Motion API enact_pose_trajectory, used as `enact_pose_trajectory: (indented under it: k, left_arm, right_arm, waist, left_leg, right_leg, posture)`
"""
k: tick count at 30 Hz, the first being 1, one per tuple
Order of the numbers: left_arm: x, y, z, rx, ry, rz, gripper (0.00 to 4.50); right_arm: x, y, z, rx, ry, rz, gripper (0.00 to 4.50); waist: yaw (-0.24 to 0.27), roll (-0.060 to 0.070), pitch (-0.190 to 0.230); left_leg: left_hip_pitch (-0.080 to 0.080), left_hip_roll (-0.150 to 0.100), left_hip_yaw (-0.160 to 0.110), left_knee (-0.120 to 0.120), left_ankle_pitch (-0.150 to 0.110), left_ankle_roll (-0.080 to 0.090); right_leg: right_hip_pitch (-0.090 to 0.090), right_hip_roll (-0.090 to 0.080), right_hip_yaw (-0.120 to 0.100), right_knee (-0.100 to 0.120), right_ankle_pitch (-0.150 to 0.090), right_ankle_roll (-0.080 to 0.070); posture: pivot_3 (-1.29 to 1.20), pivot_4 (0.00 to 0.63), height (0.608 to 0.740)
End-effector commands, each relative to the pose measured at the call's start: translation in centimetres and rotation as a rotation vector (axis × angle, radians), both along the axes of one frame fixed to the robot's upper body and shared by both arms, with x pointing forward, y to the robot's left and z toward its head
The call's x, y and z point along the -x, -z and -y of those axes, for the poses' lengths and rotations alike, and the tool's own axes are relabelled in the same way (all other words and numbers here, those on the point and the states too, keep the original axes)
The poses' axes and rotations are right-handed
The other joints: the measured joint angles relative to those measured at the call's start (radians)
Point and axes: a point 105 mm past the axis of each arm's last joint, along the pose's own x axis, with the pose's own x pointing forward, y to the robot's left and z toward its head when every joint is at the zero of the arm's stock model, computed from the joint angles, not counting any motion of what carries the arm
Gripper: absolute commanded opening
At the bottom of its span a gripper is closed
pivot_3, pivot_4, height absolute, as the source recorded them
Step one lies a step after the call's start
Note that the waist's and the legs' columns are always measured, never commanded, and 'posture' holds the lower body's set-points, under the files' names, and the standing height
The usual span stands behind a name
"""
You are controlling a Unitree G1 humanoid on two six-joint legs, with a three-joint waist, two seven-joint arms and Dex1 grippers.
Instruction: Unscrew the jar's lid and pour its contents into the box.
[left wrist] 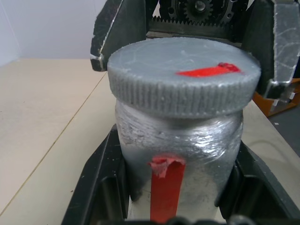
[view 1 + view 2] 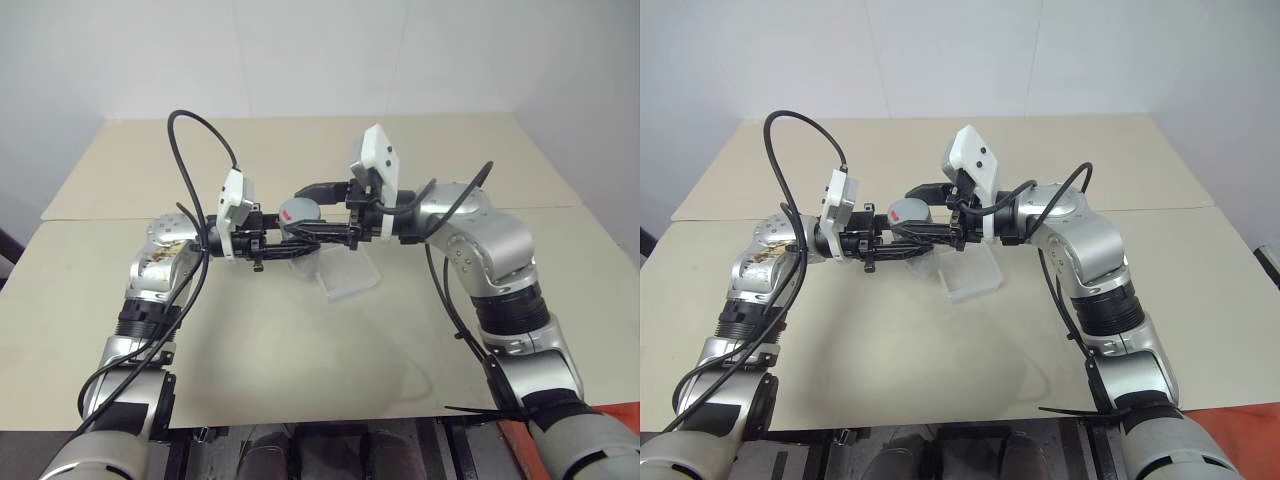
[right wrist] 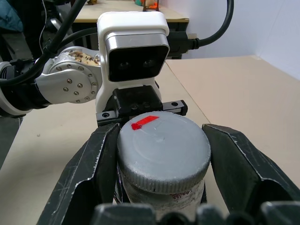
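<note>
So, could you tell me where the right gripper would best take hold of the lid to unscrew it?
Grip the lid by its ribbed rim, one finger on each opposite side, coming level from the side facing away from the left gripper, which clamps the jar body below. The knurled edge overhangs the jar, giving purchase for twisting.

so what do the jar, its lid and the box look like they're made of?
Jar: probably plastic or glass under a wrinkled silvery-grey wrap or coating, with a red tape strip peeling at its top end.
Lid: matte grey, likely moulded plastic; ribbed edge and a red mark on top.
Box: clear, thin translucent plastic; the table shows through it.
</note>
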Motion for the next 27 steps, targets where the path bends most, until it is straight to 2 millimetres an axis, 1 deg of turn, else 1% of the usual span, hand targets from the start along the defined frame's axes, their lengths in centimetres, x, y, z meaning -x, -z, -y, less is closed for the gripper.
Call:
enact_pose_trajectory:
  k: [1,5,8,10,13,16,20,22,23,24,26,27]
  left_arm:
    - [0.3,-1.1,0.0,-0.007,0.013,0.057,1.96]
    - [0.4,-0.3,-0.2,-0.033,0.018,0.041,1.96]
    - [0.6,0.5,-0.5,-0.065,0.020,0.038,1.96]
    - [0.6,0.5,-0.7,-0.067,0.020,0.038,1.96]
    - [0.5,0.5,-1.0,-0.067,0.009,0.040,1.96]
    - [0.3,0.1,-1.2,-0.057,-0.015,0.051,1.96]
    - [-0.2,-0.9,-1.9,-0.023,-0.076,0.081,1.96]
    - [-0.5,-1.1,-2.3,-0.017,-0.107,0.096,1.96]
    - [-0.5,-1.2,-2.5,-0.014,-0.120,0.100,1.96]
    - [-0.6,-1.2,-2.6,-0.011,-0.128,0.102,1.96]
    - [-0.8,-1.3,-2.8,0.003,-0.159,0.109,1.96]
    - [-0.8,-1.4,-2.9,0.008,-0.168,0.110,1.96]
  right_arm:
    - [-0.1,-1.5,0.1,-0.022,0.004,0.031,2.76]
    - [-0.2,-2.6,0.6,-0.055,0.001,0.027,2.76]
    - [-0.3,-4.4,1.3,-0.100,-0.007,0.022,2.76]
    - [-0.4,-5.4,1.8,-0.129,-0.005,0.029,2.76]
    - [-1.0,-6.6,3.0,-0.186,0.039,0.038,2.76]
    - [-1.7,-6.7,4.5,-0.207,0.120,0.066,2.76]
    - [-2.9,-3.7,8.9,-0.177,0.312,0.067,2.76]
    - [-3.3,-1.5,11.4,-0.128,0.432,0.062,2.76]
    - [-3.4,-0.5,12.5,-0.110,0.481,0.055,2.76]
    - [-3.4,0.0,13.1,-0.100,0.510,0.050,2.76]
    - [-3.4,2.8,15.2,-0.014,0.635,0.044,2.76]
    - [-3.3,3.7,15.9,0.019,0.673,0.047,2.76]
  waist:
    - [0.000,0.000,0.000]
    - [-0.001,0.000,0.000]
    - [-0.001,0.000,0.000]
    - [0.000,0.000,0.000]
    - [0.002,0.000,0.000]
    - [0.001,0.000,0.000]
    - [0.010,0.000,0.000]
    - [0.010,0.000,0.000]
    - [0.011,0.000,0.000]
    - [0.010,0.000,0.000]
    - [0.008,0.000,0.000]
    - [0.007,0.000,0.000]
  left_leg:
    - [0.000,0.000,0.000,0.000,0.000,0.000]
    - [0.000,0.000,0.000,0.000,0.000,0.000]
    - [0.000,0.000,0.000,0.000,0.000,0.000]
    - [0.000,0.000,0.000,0.000,0.000,0.000]
    - [0.000,0.000,0.000,0.000,0.000,0.000]
    - [0.000,0.000,0.000,0.000,0.000,0.000]
    - [0.000,0.000,-0.001,0.000,0.000,0.000]
    - [-0.001,0.000,0.000,0.000,0.000,0.000]
    - [-0.001,0.000,0.000,-0.001,0.000,0.000]
    - [-0.001,0.000,0.000,-0.001,0.000,0.000]
    - [-0.001,0.000,0.001,-0.002,0.000,0.000]
    - [0.000,0.000,0.001,-0.001,0.000,0.000]
  right_leg:
    - [0.000,0.000,0.000,0.000,0.000,0.000]
    - [0.000,0.000,0.000,0.000,0.000,0.000]
    - [0.000,0.000,0.000,0.000,0.000,0.000]
    - [0.000,0.000,0.000,0.000,0.000,0.000]
    - [0.000,0.000,0.000,0.000,0.000,0.000]
    - [0.000,0.000,0.000,0.000,0.000,0.000]
    - [0.001,0.000,-0.001,0.000,0.000,0.000]
    - [0.000,-0.001,0.000,-0.001,0.000,0.000]
    - [0.000,-0.001,0.000,-0.001,0.000,0.000]
    - [0.000,-0.001,-0.001,-0.001,0.000,0.000]
    - [0.000,-0.001,0.000,-0.001,0.000,0.000]
    - [0.000,-0.001,0.000,-0.001,0.000,0.000]
  posture:
    - [0.00,0.150,0.740]
    - [0.00,0.150,0.740]
    - [0.00,0.150,0.740]
    - [0.00,0.150,0.740]
    - [0.00,0.150,0.740]
    - [0.00,0.150,0.740]
    - [0.00,0.150,0.740]
    - [0.00,0.150,0.740]
    - [0.00,0.150,0.740]
    - [0.00,0.150,0.740]
    - [0.00,0.150,0.740]
    - [0.00,0.150,0.740]
